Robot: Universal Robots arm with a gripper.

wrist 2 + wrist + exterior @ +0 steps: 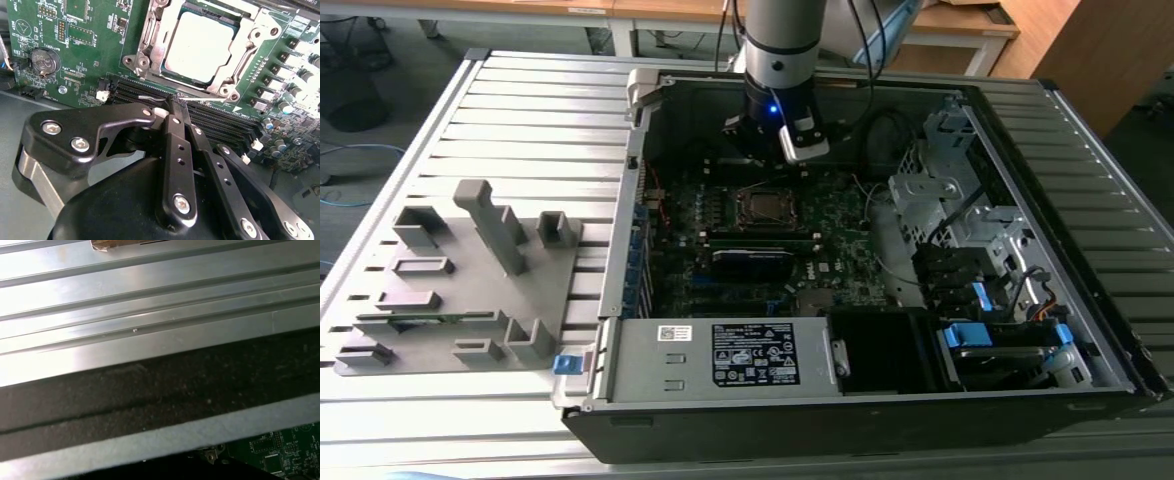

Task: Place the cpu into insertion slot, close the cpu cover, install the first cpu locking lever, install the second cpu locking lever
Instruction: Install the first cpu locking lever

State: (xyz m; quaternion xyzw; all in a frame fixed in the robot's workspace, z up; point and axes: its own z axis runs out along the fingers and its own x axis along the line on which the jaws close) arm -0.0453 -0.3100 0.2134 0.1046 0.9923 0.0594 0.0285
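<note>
- The cpu (200, 45) sat in the socket (136, 62), so step one looked done.
- The cover (156, 30) lay flat on the socket, its window framing the chip. I judged it closed.
- One thin wire lever (210, 99) ran along the socket's edge on the side of the memory slots (220, 120). It didn't look latched to me, so the lever steps were probably still open.
- My claw (172, 104) sat just beside the socket, tips drawn together with no gap showing.
- The lever was right at the tips; I couldn't tell if it was pinched or only touched.
- Count: one cpu, one socket, one cover, one lever clearly seen, and one round battery (45, 60) well apart from the socket.
</note>
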